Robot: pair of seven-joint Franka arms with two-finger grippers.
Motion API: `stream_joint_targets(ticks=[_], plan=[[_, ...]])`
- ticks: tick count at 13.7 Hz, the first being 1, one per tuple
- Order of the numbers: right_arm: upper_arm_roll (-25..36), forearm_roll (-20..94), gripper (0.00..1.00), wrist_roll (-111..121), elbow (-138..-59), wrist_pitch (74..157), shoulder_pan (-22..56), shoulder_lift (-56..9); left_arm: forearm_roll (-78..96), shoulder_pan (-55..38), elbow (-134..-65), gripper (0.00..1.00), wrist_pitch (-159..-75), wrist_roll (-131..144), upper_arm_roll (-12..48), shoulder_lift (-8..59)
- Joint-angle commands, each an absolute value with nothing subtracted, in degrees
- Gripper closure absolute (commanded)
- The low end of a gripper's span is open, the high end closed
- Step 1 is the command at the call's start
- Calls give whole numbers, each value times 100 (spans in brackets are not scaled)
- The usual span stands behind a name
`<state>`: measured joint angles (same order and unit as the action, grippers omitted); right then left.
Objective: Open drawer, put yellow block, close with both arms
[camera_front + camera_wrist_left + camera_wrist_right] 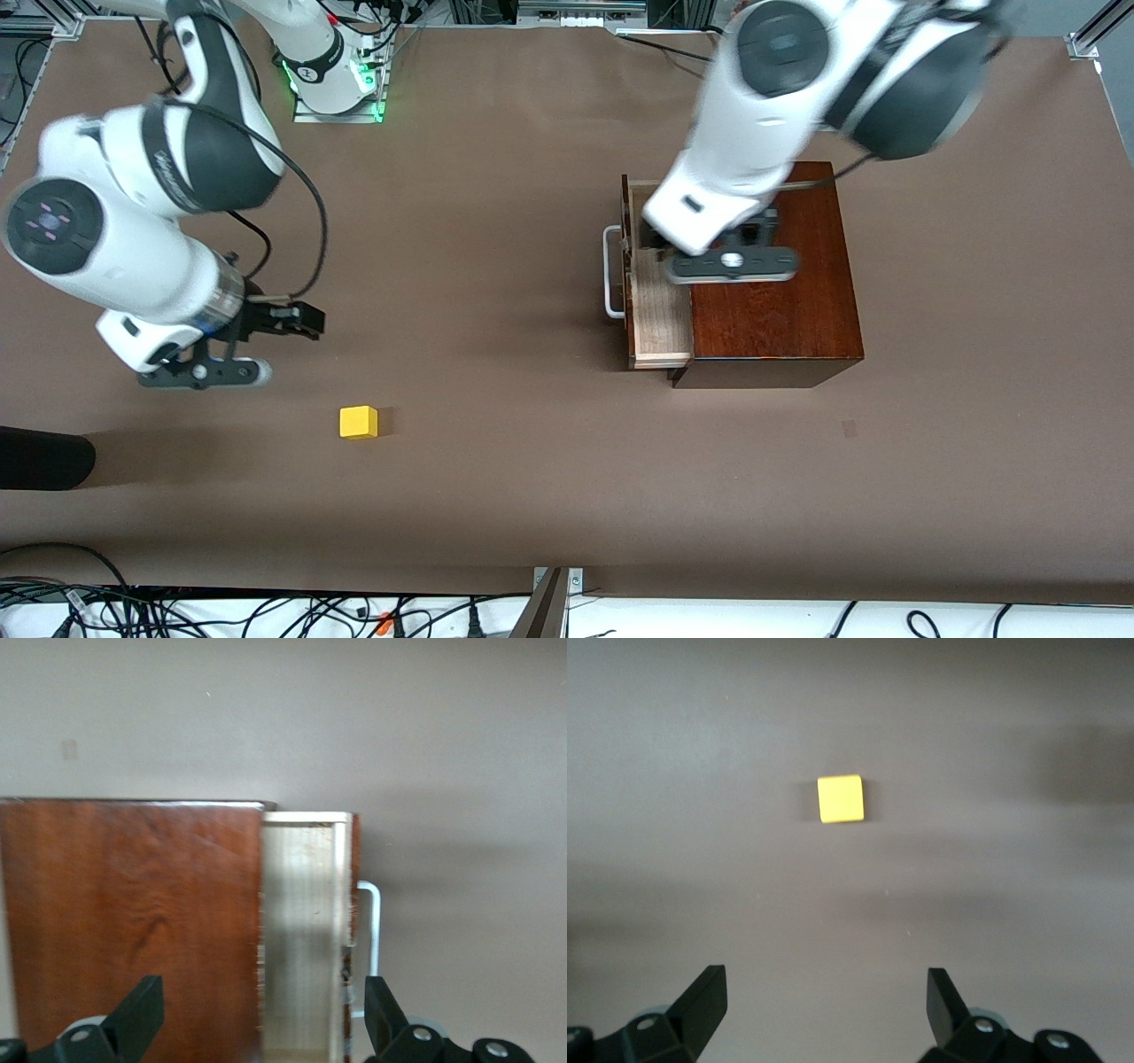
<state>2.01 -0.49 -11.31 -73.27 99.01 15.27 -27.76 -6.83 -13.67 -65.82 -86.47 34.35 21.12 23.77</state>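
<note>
While the front view gave the whole table (pixel 532 496), it hid the left gripper's fingers under the wrist, and only the left wrist view showed how those jaws stood. In the right wrist view the right gripper (pixel 824 1005) had its jaws wide apart and empty over bare tabletop, with the yellow block (pixel 840 798) lying ahead of the gap between them, well clear of both fingertips. The front view placed that block (pixel 358 422) nearer the camera than the right gripper (pixel 266 341), toward the right arm's end of the table. In the left wrist view the left gripper (pixel 261 1014) also had its jaws spread, holding nothing, one fingertip over the mahogany box (pixel 133 921) and the other over the white handle (pixel 374 935). The drawer (pixel 301 930) stood partly pulled out between them, its pale inside bare. From the front, the left gripper (pixel 709 239) hung over the drawer (pixel 660 315) and the box (pixel 780 301).
</note>
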Motion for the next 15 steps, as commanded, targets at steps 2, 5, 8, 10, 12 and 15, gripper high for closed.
stream_joint_targets(ticks=[2,5,8,10,12,15], plan=[[237,-35,0,-1116,-7338,10632,1433,-3338,-167,-661,-7803,0,-8578,1404,1532,1189],[237,-26,0,-1072,-7339,11397,1240,-3979,-167,-598,-8409,0,-8595,-251,592,661],[237,-35,0,-993,-7304,12310,1257,-4542,-176,-493,-8972,0,-8631,-527,150,134],[229,-35,0,-1019,-7304,12786,1283,-4728,-176,-221,-9367,0,-8753,-536,132,-183],[229,-35,0,-1055,-7260,13024,1336,-4895,-193,-132,-9518,0,-9016,-493,106,-307],[229,-35,0,-1037,-7260,13324,1345,-5167,-246,-158,-9510,0,-9089,-466,123,-307]])
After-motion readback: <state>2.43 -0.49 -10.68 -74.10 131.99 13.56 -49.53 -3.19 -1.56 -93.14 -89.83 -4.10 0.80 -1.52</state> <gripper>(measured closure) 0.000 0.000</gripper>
